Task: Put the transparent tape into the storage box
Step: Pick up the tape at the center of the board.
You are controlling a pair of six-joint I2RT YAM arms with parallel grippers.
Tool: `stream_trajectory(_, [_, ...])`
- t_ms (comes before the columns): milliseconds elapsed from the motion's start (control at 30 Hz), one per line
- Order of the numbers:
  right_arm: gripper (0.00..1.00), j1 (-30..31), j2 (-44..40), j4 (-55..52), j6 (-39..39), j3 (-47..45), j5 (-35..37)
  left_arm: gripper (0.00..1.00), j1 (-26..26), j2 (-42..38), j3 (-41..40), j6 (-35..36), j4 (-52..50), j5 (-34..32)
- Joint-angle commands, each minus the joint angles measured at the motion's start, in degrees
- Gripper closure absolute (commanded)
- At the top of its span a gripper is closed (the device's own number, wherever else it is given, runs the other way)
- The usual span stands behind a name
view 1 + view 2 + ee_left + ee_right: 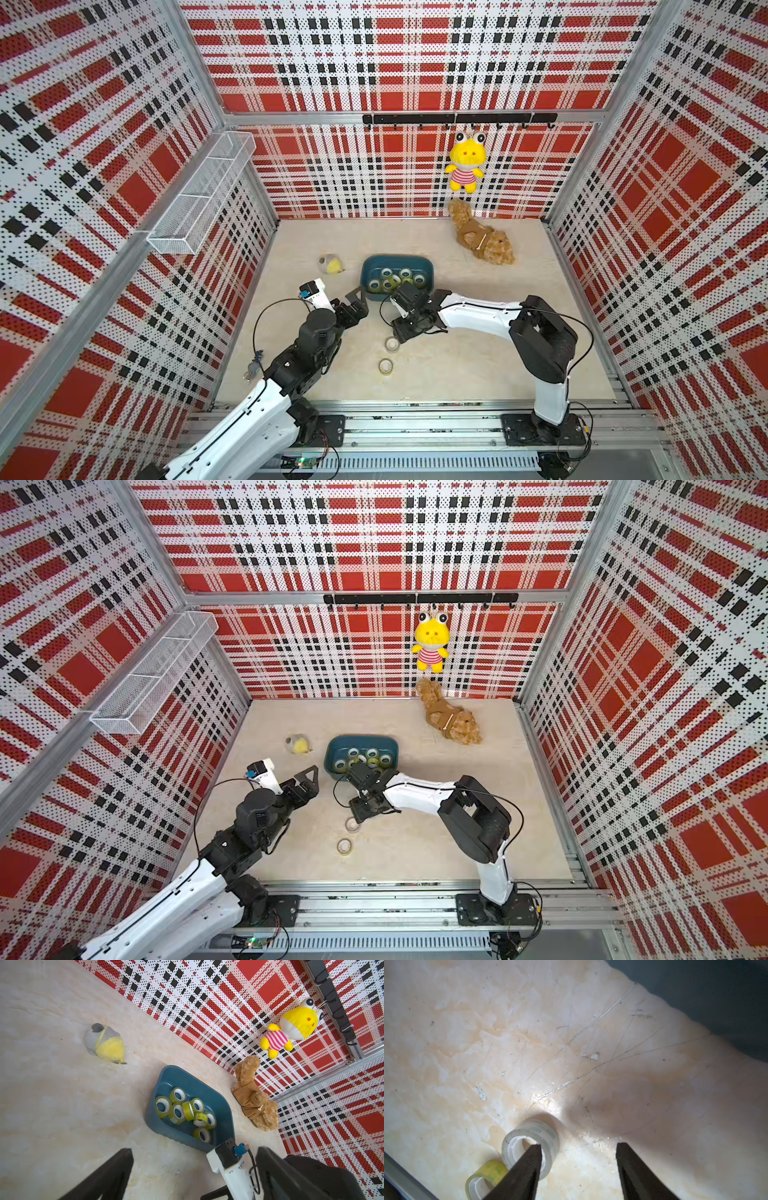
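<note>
Right jaws: parted, holding nothing, low over the desk (457,365) with bare surface between them.
Left jaws: spread wide and empty, by the near corner of the box.
Storage box (397,264): beyond both arms, with several yellowish rolls (182,1109) inside.
Clear tape roll (530,1142): flat on the desk, hole up. It is not between the right jaws; one finger's tip overlaps its hole, and whether they touch cannot be told.
Second roll (483,1178): yellowish, just beside the clear one, on its side away from the box.
Nearer arm: the right. A small sideways shift looks enough to straddle the clear roll.
</note>
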Motion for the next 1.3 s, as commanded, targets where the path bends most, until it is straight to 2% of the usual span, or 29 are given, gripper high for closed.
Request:
stream_trajectory(0, [0.36,1.0,1.2,-2.6,0.2,1.7,1.5,0.01,-0.1,-0.8,-0.6,0.5,-0.5,-0.8])
stream_trajectory(367, [0.36,3.2,3.4,-5.6,1.4,4.1,3.7,0.01,0.2,-1.4,-0.7,0.5,-0.8,-0.9])
stream_trajectory(867, [0.37,6.1,11.9,-13.4,3.9,11.3,13.2,0.01,0.7,-3.4,-0.6,0.5,-2.6,-1.8])
stream_trajectory(1067, [0.41,6.5,13.5,-13.4,4.2,10.5,15.1,0.01,0.9,-3.3,-0.6,0.6,-2.6,-1.5])
stream_trajectory(1267, [0.43,6.4,9.9,-13.3,6.1,6.7,18.3,0.01,0.9,-4.0,-0.5,0.6,-3.0,-1.5])
